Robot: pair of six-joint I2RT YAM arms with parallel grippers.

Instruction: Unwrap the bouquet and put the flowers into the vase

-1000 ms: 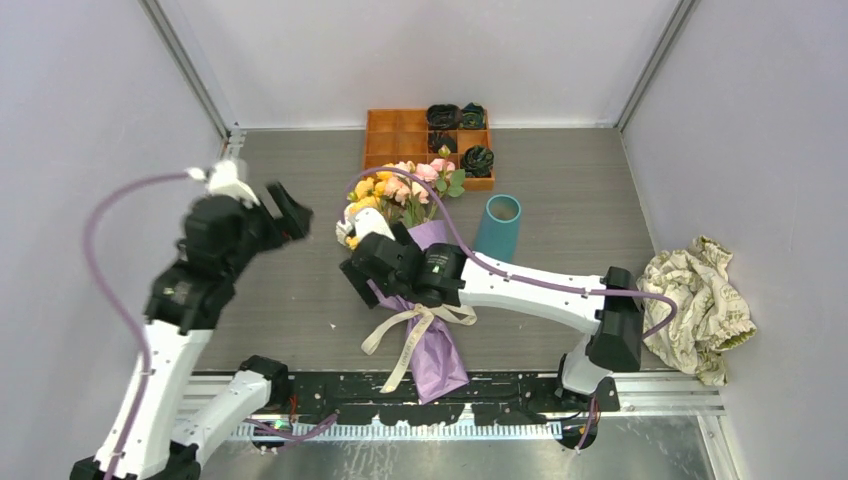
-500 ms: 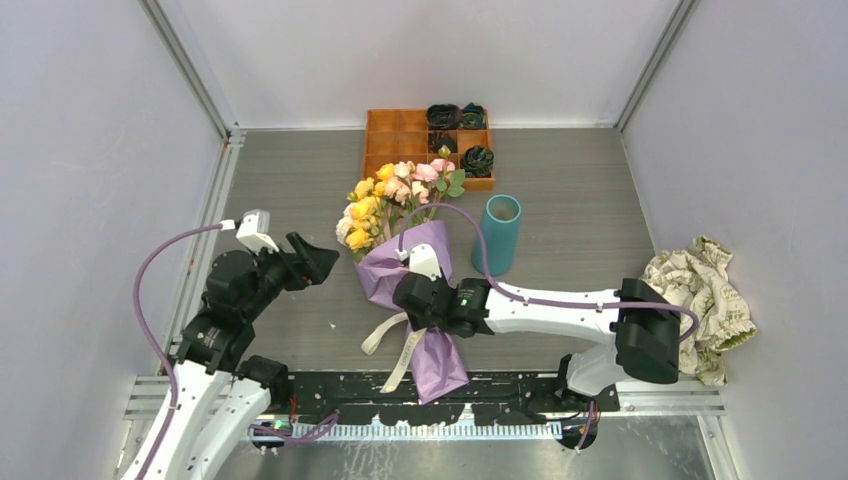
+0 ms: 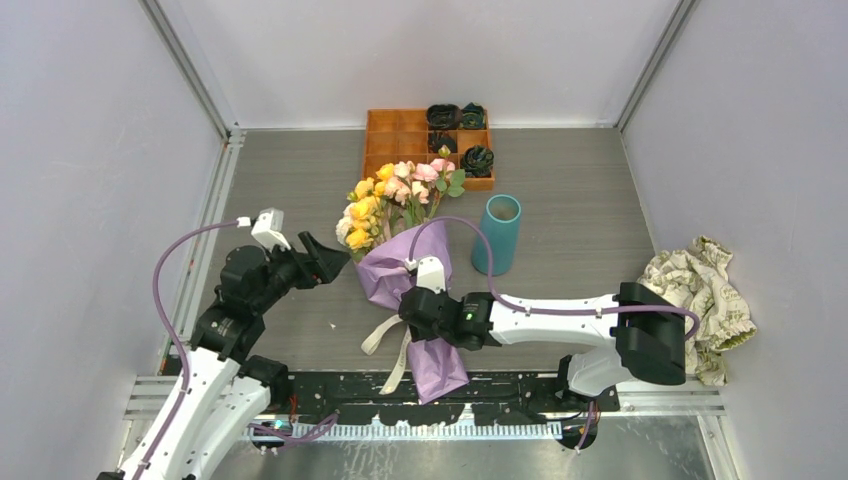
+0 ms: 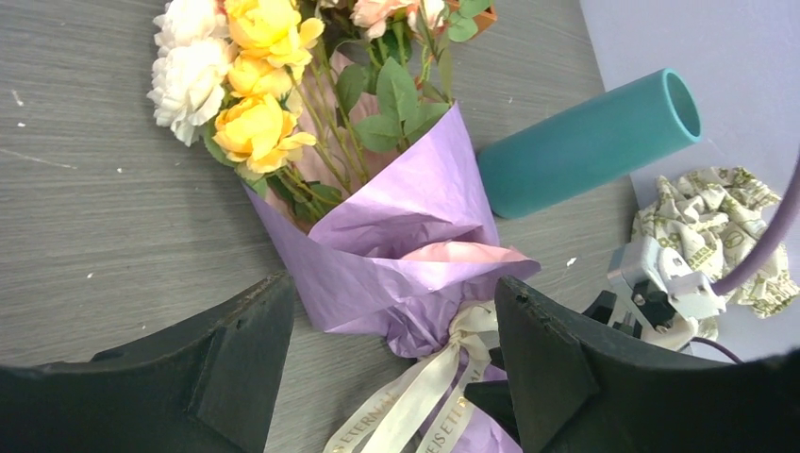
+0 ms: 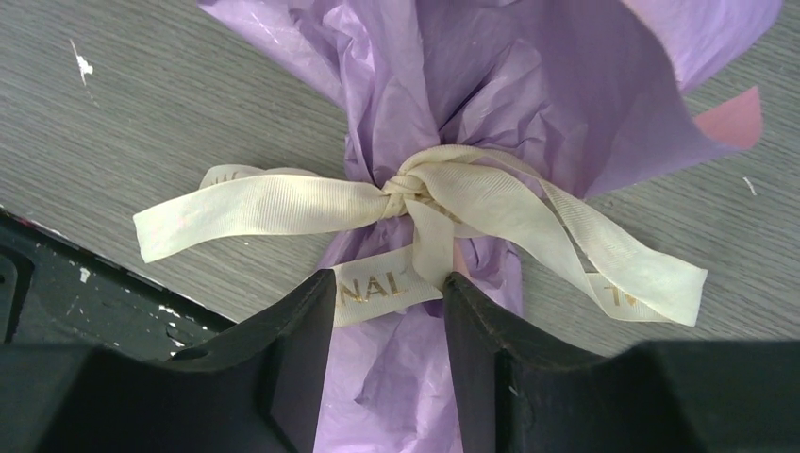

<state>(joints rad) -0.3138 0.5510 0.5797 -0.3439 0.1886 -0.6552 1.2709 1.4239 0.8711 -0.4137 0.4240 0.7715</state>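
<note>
The bouquet [image 3: 400, 270] lies on the table wrapped in purple paper, heads pointing away from me. Its flowers [image 3: 385, 195], yellow, pink and cream roses, stick out of the wrap. A cream ribbon [image 5: 406, 189] is knotted in a bow around the narrow waist. My right gripper [image 5: 387, 283] is closing on the wrapped stem just below the knot, one finger on each side of the paper. My left gripper [image 3: 335, 255] hangs open to the left of the wrap, touching nothing; in its own view the waist and bow [image 4: 415, 396] show between its fingers. The teal vase [image 3: 497, 235] stands upright just right of the bouquet.
An orange compartmented tray [image 3: 385, 135] with dark rosettes sits at the back, close behind the flower heads. A crumpled beige patterned cloth [image 3: 700, 300] lies at the right wall. The table's front rail [image 3: 330, 385] runs just below the bouquet's tail.
My right gripper slid from the upper wrap down to the stem below the bow and is closing on it. My left arm dropped lower and swung in toward the bouquet, still open.
</note>
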